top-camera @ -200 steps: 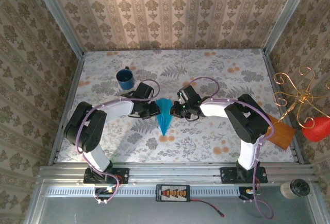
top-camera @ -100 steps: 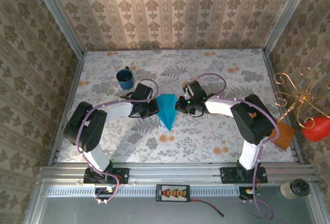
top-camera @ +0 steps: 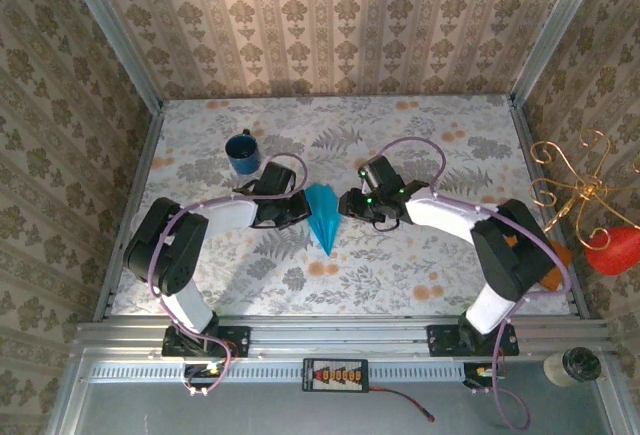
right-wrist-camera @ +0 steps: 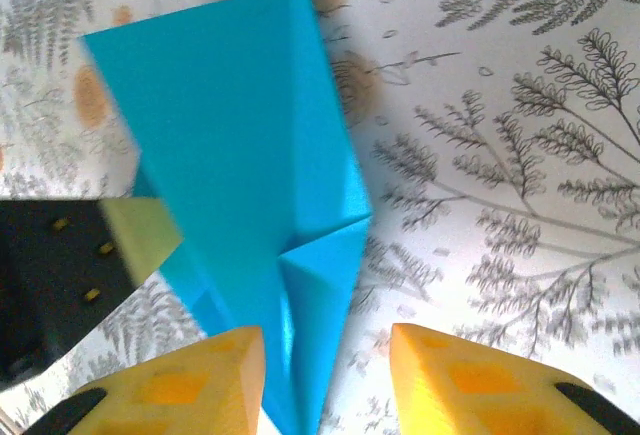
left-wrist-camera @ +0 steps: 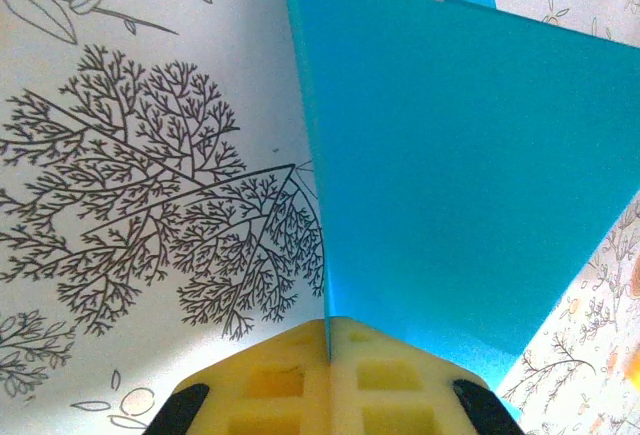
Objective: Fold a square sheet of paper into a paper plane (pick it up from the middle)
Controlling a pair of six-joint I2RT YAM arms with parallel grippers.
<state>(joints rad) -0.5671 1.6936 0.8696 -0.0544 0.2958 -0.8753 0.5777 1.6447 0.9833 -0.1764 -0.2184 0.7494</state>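
Paper plane (top-camera: 322, 217) is held over mid-desk (top-camera: 420, 275), its edge clamped in the left jaws. The right jaws are apart, clear of the plane. Risk: creases sprung open if it is pulled from one side.

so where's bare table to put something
Free: far strip of table right of the dark blue round mug; near stretch off the tip of the folded turquoise paper dart. Crowded: the middle, where left claw and right claw flank that dart.
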